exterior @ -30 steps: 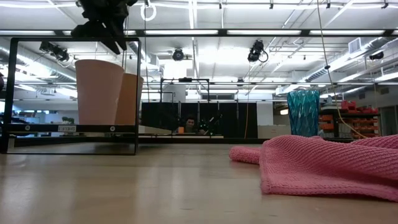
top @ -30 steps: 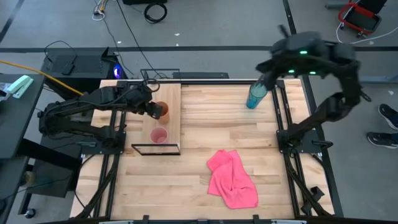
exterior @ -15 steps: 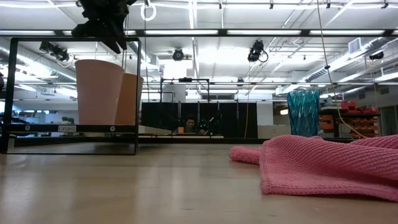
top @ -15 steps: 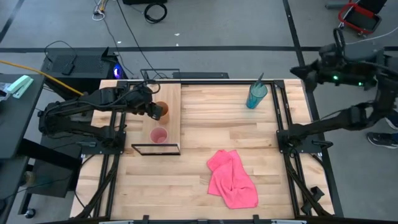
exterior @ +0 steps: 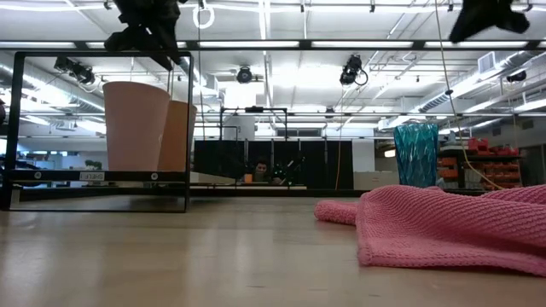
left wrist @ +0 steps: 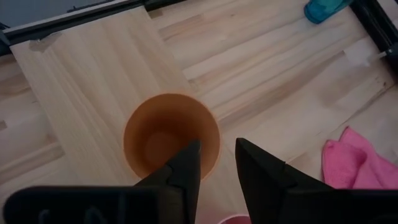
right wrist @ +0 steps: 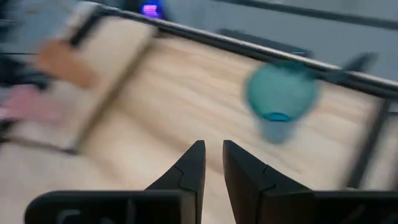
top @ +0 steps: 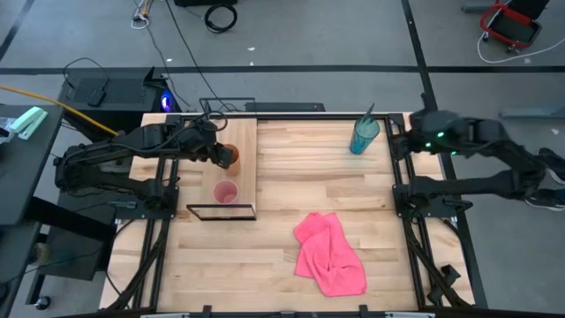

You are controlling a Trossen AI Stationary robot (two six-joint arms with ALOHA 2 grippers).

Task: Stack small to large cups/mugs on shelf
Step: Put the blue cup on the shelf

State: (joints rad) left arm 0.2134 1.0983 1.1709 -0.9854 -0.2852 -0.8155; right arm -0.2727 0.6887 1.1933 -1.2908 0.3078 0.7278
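Overhead, the pink cloth (top: 330, 254) lies whole; low view crops it

Bare tabletop (top: 300, 177) lies open between the shelf (top: 243, 146) on the left and the teal tumbler (top: 363, 135) at the far right; the pink cloth (top: 328, 254) blocks the near middle, and the left gripper (top: 226, 155) hangs over the orange cup (top: 231, 157)

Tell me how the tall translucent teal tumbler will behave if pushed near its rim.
The tall translucent teal tumbler stands upright and looks narrow for its height, so it would probably tip rather than slide. It appears empty thin plastic, likely light. Once down, its round body could roll.
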